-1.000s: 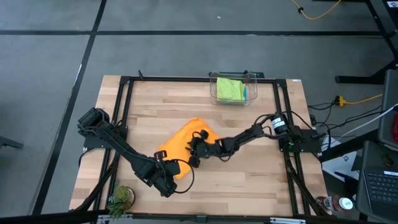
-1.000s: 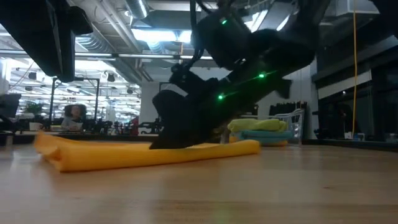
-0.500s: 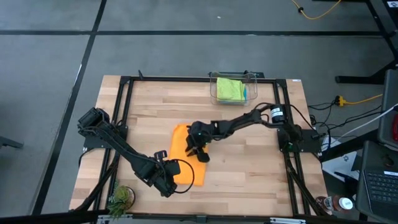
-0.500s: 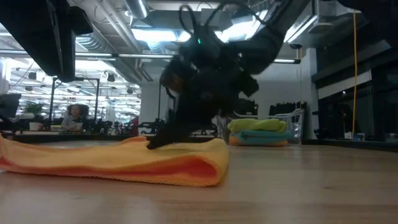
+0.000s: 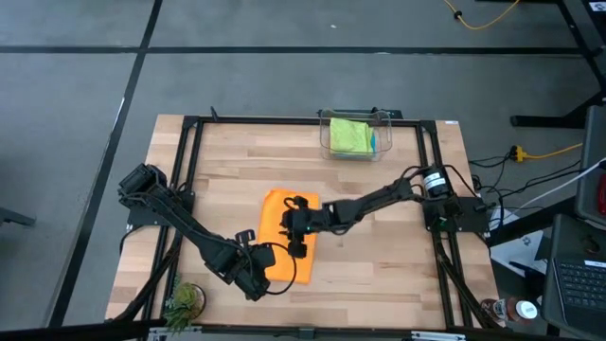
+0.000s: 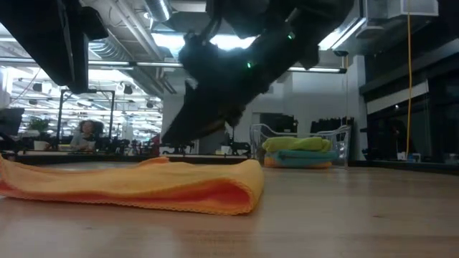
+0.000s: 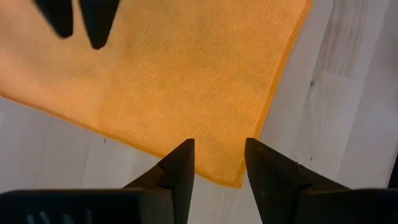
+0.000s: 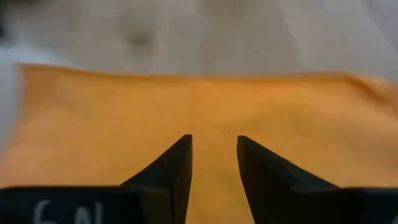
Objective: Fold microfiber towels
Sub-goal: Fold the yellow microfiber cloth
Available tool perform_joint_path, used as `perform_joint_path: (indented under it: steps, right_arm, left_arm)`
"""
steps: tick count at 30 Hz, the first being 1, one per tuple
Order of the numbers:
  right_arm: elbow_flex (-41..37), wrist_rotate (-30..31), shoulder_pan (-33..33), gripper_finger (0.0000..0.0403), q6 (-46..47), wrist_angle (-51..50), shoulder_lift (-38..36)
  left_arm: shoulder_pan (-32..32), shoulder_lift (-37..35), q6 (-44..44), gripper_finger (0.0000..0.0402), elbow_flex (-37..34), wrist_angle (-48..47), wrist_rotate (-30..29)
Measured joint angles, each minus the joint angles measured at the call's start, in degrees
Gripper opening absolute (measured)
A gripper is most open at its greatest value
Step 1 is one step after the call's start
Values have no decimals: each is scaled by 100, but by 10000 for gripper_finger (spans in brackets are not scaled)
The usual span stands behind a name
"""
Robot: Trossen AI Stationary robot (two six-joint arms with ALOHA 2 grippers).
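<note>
An orange microfiber towel (image 5: 282, 227) lies folded in two and flat on the wooden table (image 5: 379, 256); its folded edge (image 6: 251, 188) shows in the low view. My right gripper (image 8: 213, 138) hovers open just above the towel's middle, its fingertips (image 6: 171, 136) clear of the cloth. My left gripper (image 7: 219, 143) stands open over the towel's near corner (image 7: 238, 182), a finger on either side, touching nothing that I can see. A lime green towel (image 5: 349, 134) lies on a teal one in the bin.
The clear plastic bin (image 5: 327, 147) stands at the table's far edge, right of centre. A small green plant (image 5: 185, 301) sits at the near left corner. A black frame (image 5: 189, 170) runs along the table's edges. Bare wood lies right of the orange towel.
The orange towel has turned from lying aslant to lying straight, still a flat folded rectangle. My right gripper went with it, then rose clear of the cloth and tipped more level. My left gripper has kept still.
</note>
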Motion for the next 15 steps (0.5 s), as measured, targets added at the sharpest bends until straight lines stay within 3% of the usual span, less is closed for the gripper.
perform_joint_path:
  steps: [6,15]
  right_arm:
    - [-1,1303,408,129,556,193,379]
    - [-2,1678,535,129,1377,1119,851]
  left_arm:
    - [2,0,7,134,0,55,-119]
    - [2,0,5,134,0,83,-122]
